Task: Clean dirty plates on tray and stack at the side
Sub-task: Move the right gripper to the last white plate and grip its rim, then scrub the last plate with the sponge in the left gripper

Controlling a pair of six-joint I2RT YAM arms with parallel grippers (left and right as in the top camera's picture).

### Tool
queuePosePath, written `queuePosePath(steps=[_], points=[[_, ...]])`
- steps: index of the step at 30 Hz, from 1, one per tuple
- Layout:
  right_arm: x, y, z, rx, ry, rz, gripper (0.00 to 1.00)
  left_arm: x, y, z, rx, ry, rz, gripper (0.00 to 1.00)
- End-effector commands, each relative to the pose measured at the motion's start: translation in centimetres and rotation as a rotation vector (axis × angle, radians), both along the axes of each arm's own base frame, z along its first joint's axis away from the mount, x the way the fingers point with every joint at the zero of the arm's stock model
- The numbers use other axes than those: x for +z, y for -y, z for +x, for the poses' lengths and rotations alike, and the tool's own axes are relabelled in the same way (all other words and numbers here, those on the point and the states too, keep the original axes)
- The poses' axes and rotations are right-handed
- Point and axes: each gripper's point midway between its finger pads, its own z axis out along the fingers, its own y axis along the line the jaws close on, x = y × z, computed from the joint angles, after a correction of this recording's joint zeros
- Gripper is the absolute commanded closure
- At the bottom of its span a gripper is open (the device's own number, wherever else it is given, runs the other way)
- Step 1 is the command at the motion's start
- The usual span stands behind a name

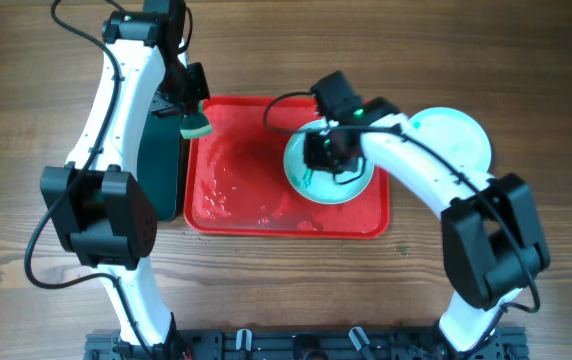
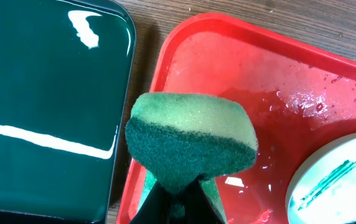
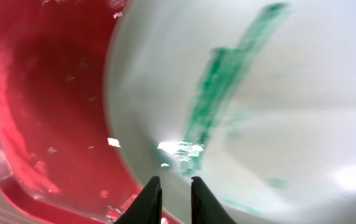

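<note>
A pale turquoise plate [image 1: 346, 188] with green streaks lies at the right end of the red tray [image 1: 236, 190]. It also shows in the left wrist view [image 2: 333, 180] and the right wrist view [image 3: 259, 93]. My right gripper [image 1: 318, 155] is moving above this plate's left side, its fingers [image 3: 173, 183] nearly closed. My left gripper [image 1: 194, 115] is shut on a green sponge [image 2: 190, 137] and holds it over the tray's far left corner [image 2: 228, 68]. A second pale turquoise plate [image 1: 456, 140] lies on the table right of the tray. A third plate does not show.
A dark green-black tray [image 1: 161, 160] lies against the red tray's left side, also in the left wrist view [image 2: 47, 93]. The red tray's floor [image 3: 41, 93] is wet with droplets. The arm bases stand at the table's near edge.
</note>
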Motion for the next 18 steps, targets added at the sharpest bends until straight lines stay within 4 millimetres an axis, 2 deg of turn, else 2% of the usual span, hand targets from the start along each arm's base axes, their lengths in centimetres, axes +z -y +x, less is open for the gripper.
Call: queuePosePath(steps=[1, 2, 4, 9, 16, 17, 18], points=[[0.6, 5.2, 0.6, -0.055, -0.017, -0.093, 0.77, 0.9, 0.4, 0.4, 0.008, 0.028, -0.012, 0.96], [0.0, 6.8, 0.2, -0.073, -0.044, -0.128, 0.75, 0.9, 0.4, 0.4, 0.009, 0.028, -0.012, 0.96], [-0.8, 8.5, -0.3, -0.097, -0.074, -0.159, 0.74, 0.9, 0.4, 0.5, 0.009, 0.031, -0.013, 0.96], [-2.3, 10.2, -1.0, -0.100, -0.107, -0.226, 0.73, 0.9, 0.4, 0.6, 0.009, 0.035, -0.014, 0.96], [-5.1, 10.4, -1.7, -0.040, -0.175, -0.252, 0.73, 0.9, 0.4, 0.6, 0.009, 0.035, -0.014, 0.96], [-5.2, 10.3, -1.7, -0.025, -0.174, -0.244, 0.74, 0.9, 0.4, 0.6, 0.009, 0.035, -0.014, 0.96], [-5.1, 9.9, -1.6, 0.009, -0.165, -0.223, 0.80, 0.9, 0.4, 0.6, 0.009, 0.036, -0.014, 0.96]])
